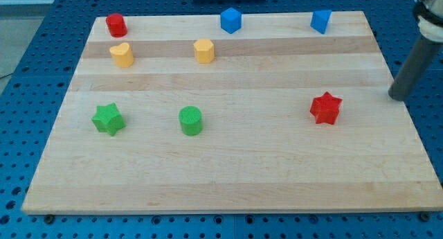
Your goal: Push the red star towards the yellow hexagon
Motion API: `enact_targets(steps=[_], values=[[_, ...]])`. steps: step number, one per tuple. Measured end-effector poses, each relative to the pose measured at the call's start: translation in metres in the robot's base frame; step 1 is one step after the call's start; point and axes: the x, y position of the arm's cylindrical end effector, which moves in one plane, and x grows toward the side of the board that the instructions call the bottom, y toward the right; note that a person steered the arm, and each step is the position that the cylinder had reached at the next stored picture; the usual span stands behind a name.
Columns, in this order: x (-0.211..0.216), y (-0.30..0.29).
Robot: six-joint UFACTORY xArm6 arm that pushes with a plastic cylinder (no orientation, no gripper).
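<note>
Where the worktop lies: a pale wooden worktop [228, 176] of glued planks fills most of the view, resting on a blue perforated base [41, 73] that shows on every side.
My tip: my tip [396, 98] sits at the worktop's 3 o'clock edge; the dark rod rises from it toward 1 o'clock.
Hand: none is fitted, only the rod, so nothing is held.
Red star: the red star [325, 108] lies at about 4 o'clock from the worktop's centre, near my tip, at the tip's 9 o'clock, apart from it.
Yellow hexagon: the yellow hexagon [204, 50] stands at about 11 o'clock from centre, well apart from the red star.
Yellow heart: the yellow heart [121, 55] lies at the hexagon's 9 o'clock.
Red cylinder: the red cylinder [115, 24] is at the far 10 o'clock corner.
Blue blocks: a blue cube [230, 20] at 12 o'clock, a blue block [320, 21] at 1 o'clock.
Green pieces: a green star [108, 118] and a green cylinder [191, 120], around 8 o'clock.
</note>
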Motion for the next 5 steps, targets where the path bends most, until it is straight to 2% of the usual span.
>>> enact_targets(steps=[1,2,3,4,5], values=[[0.015,-0.050],[0.013,-0.122],[-0.013,-0.199],[-0.018,-0.224],[-0.009,-0.172]])
